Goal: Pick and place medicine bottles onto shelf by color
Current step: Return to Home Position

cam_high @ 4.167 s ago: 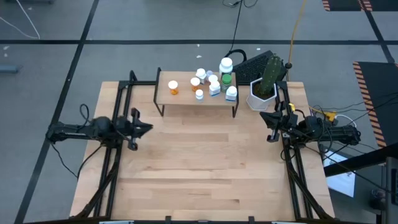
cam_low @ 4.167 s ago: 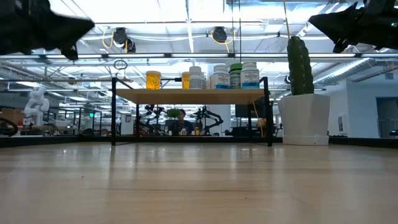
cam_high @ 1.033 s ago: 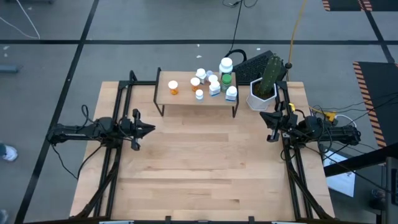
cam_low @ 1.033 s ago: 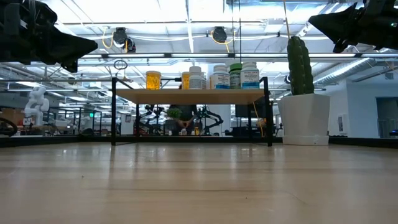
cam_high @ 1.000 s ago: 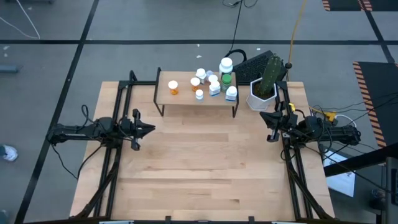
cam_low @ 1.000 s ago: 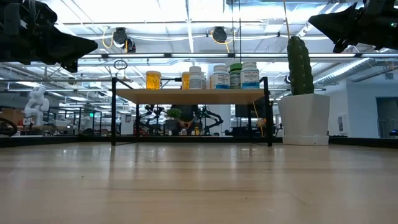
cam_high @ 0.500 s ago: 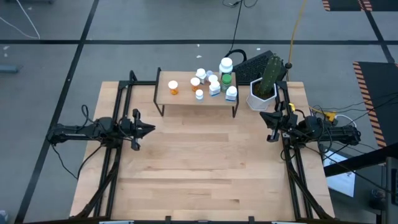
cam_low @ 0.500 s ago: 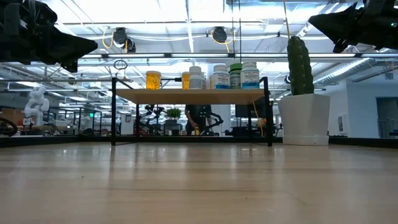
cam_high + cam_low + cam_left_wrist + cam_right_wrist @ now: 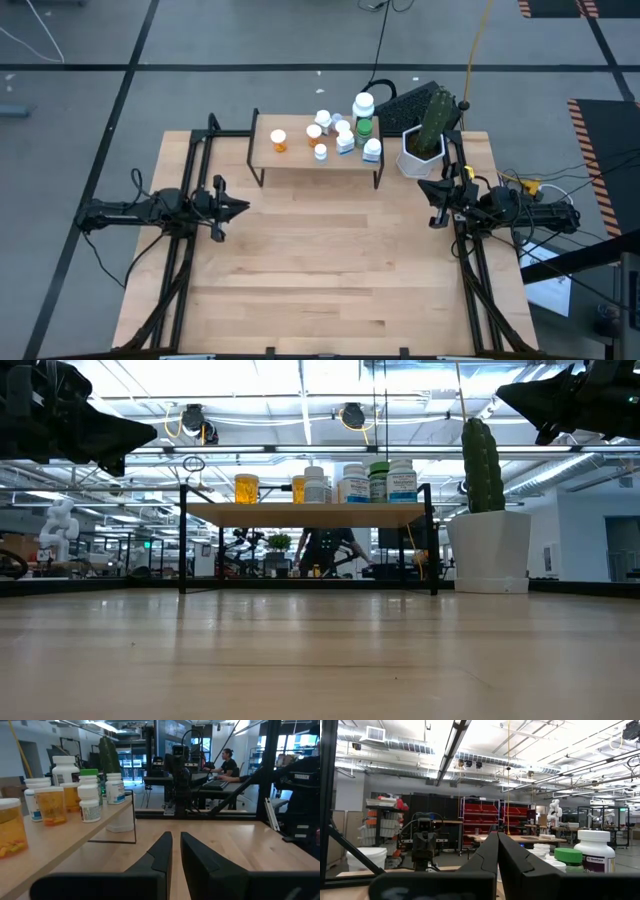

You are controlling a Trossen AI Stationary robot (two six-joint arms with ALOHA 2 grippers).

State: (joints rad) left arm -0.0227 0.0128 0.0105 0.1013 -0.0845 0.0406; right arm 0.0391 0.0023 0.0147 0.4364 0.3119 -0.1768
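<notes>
The shelf point(image 9: 300, 158) stands at the table's far edge on thin black legs. Several medicine bottles stand upright on its top board: two orange ones point(image 9: 279, 141) toward its left, small white ones point(image 9: 344, 140) in the middle, a green one point(image 9: 364, 126) and a tall white one point(image 9: 363, 104) toward its right. In the low view the bottles point(image 9: 246, 489) line the board. My left gripper point(image 9: 240, 207) hovers shut near the table's left side, well short of the shelf. My right gripper point(image 9: 430, 200) hovers shut near the right side. The left wrist view shows the bottles point(image 9: 89, 795) beside its fingers point(image 9: 176, 845).
A white hexagonal planter with a cactus point(image 9: 424, 145) stands right of the shelf, close to my right gripper. A black chair stands behind it. The wooden tabletop point(image 9: 320, 270) between and in front of the arms is bare. A person point(image 9: 325, 550) shows beyond the table.
The left arm has lowered slightly; the right arm and all bottles have kept still. In the room behind the table, a person seen under the shelf in the low view has shifted.
</notes>
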